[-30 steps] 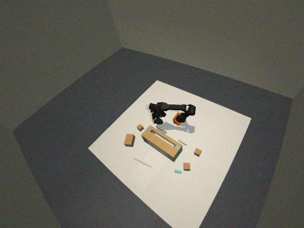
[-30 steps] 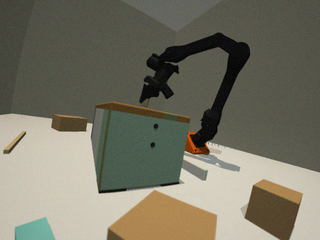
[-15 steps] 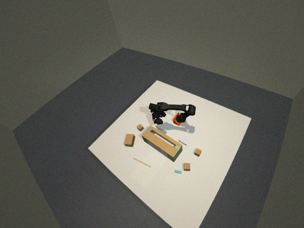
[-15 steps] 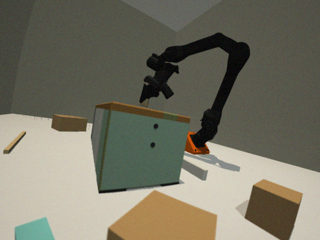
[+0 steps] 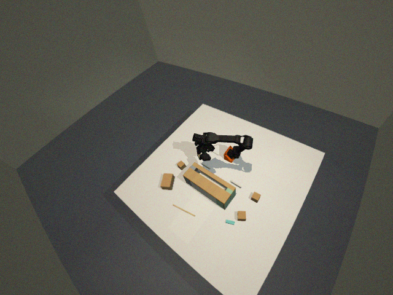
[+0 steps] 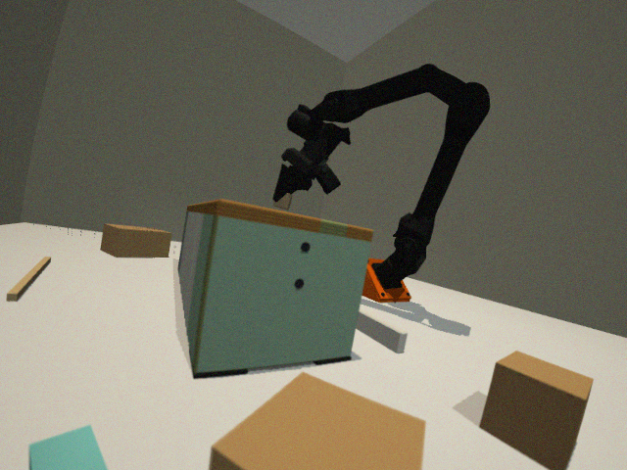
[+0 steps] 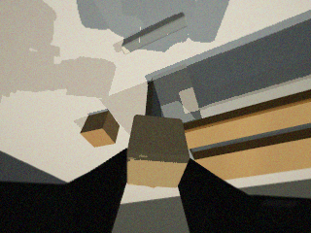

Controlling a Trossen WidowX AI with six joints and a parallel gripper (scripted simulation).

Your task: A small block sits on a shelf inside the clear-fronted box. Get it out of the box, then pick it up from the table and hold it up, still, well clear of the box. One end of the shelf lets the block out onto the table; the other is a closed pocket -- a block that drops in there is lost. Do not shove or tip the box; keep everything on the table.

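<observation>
Arching high, the end effector [image 6: 285,198] grips the block [image 7: 156,156] above the box [image 6: 273,283].

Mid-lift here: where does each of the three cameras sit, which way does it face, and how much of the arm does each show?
Top: high above one table corner, looking down at the white table, long box and whole arm.
Exterior: low on the table, facing the box's green end; arm, orange base and gripper above.
Wrist: on the gripper, looking down past dark fingers at the held block.
Shared: wrist and exterior both show the block and box.
</observation>
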